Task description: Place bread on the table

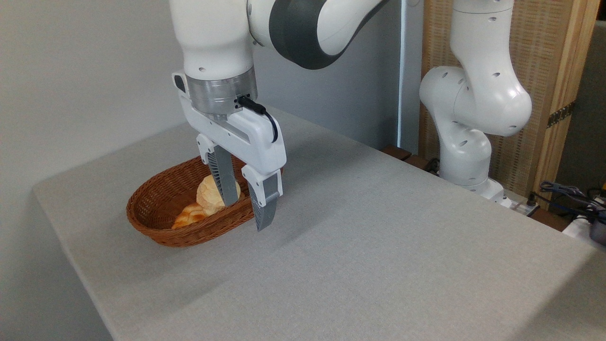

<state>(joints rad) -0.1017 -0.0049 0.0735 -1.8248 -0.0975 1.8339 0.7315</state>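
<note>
1. The claw (245, 215) hangs tilted over the right end of a brown wicker basket (156, 222), its two grey fingers spread apart and holding nothing.
2. One finger (223, 182) crosses in front of the bread (208, 195); the other finger (264, 208) hangs outside the basket's rim, above the counter (378, 246).
3. The bread, a pale round roll, lies inside the basket near its right end, partly hidden by the finger.
4. A darker orange-brown piece of bread (188, 215) lies just beside it, lower left.
5. The arm's white base (466, 156) stands at the counter's far right edge, with cables (568, 194) nearby.
</note>
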